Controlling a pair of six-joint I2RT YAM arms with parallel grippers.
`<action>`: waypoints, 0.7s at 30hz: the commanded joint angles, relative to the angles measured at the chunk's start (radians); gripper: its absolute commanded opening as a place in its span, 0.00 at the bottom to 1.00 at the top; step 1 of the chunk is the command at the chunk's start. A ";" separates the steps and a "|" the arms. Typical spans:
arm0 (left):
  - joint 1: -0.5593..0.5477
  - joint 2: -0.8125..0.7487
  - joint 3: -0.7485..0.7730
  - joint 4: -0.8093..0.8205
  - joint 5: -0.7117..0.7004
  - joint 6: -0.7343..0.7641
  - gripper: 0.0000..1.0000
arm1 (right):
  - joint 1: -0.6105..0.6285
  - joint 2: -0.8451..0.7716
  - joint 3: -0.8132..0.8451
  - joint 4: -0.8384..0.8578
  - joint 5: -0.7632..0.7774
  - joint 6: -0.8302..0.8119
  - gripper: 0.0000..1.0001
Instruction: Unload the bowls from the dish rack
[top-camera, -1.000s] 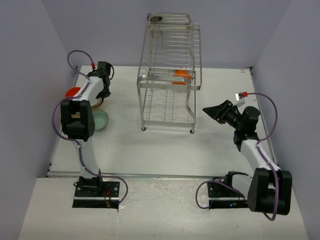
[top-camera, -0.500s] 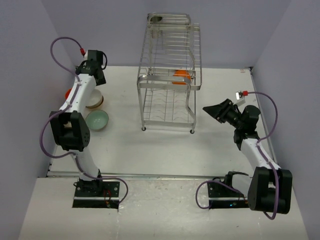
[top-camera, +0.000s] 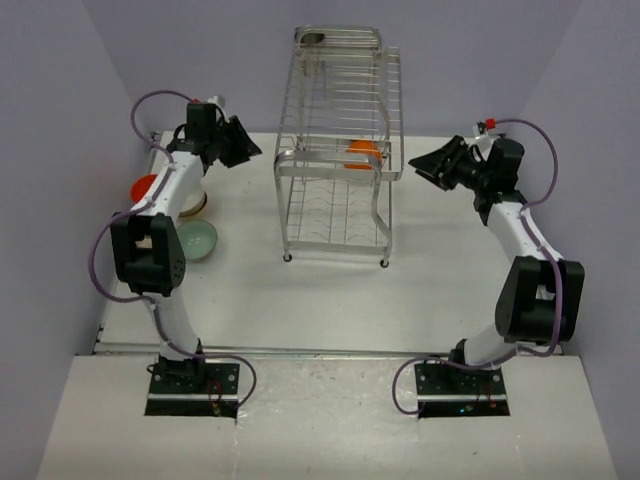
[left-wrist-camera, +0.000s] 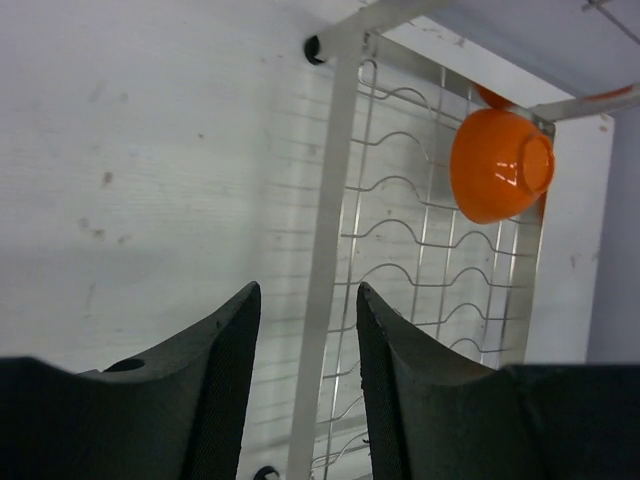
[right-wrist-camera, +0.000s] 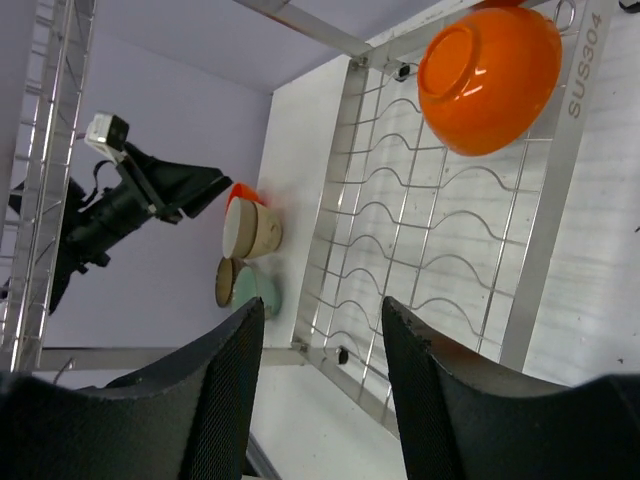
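Orange and glossy, one bowl (top-camera: 362, 152) lies tipped on its side in the dish rack (top-camera: 330, 170), against a shelf of wavy wire toward the rack's right end; which tier cannot be told from the overhead view. The rack stands at the middle of the counter's (top-camera: 330, 300) far edge.

At least four more bowls sit on the counter by its left edge, toward the far-left corner: a second orange bowl (top-camera: 143, 186) nearest the edge, a cream-beige bowl (top-camera: 193, 203) just beside it, a brown-rimmed one, and a mint green bowl (top-camera: 198, 240) nearer the front.

Either side of the rack an arm is raised. The left gripper (top-camera: 245, 145) hangs off the rack's left end, its jaws moderately parted with nothing between them. The right gripper (top-camera: 425, 167) hangs off the rack's right end, jaws likewise parted and empty, pointing at the racked bowl.
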 joint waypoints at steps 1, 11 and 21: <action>-0.049 0.104 0.009 0.197 0.239 -0.110 0.44 | 0.002 0.081 0.149 -0.139 0.000 -0.051 0.52; -0.084 0.289 0.049 0.577 0.421 -0.256 0.46 | 0.027 0.461 0.551 -0.223 -0.047 -0.067 0.52; -0.090 0.513 0.164 0.833 0.559 -0.443 0.49 | 0.057 0.759 0.810 -0.220 -0.108 -0.033 0.54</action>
